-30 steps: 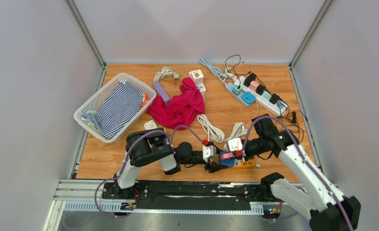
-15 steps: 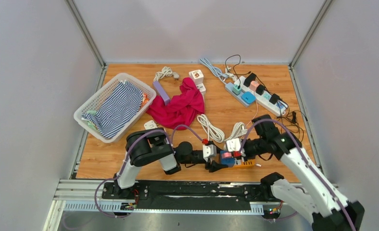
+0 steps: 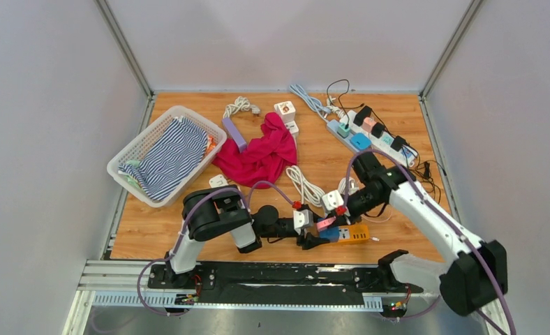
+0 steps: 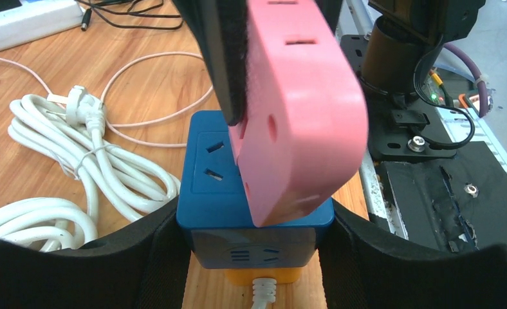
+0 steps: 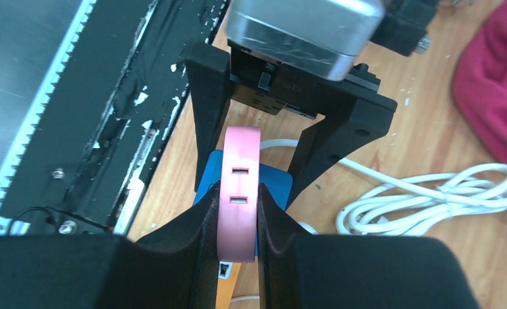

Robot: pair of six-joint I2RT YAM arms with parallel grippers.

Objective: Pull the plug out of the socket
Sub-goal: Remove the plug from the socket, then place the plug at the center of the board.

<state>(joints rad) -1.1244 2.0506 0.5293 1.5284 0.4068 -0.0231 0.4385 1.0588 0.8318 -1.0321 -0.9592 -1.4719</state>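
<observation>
A blue cube socket on an orange base sits at the table's near edge, with its white cord leading off toward the camera. My left gripper is shut on its two sides. A pink plug stands tilted over the cube's top face, its lower corner at the cube's near edge; no prongs show. My right gripper is shut on the pink plug from above, pads flat on both faces. In the top view the plug lies just above the socket, between the two grippers.
Coiled white cables lie just behind the socket. A red cloth and a white basket with striped fabric are further left. A white power strip with several plugs and black wires is at the back right.
The right arm has swung up and to the left over the table, carrying its wrist and the pink plug slightly that way. The left arm and the blue socket have stayed still.
</observation>
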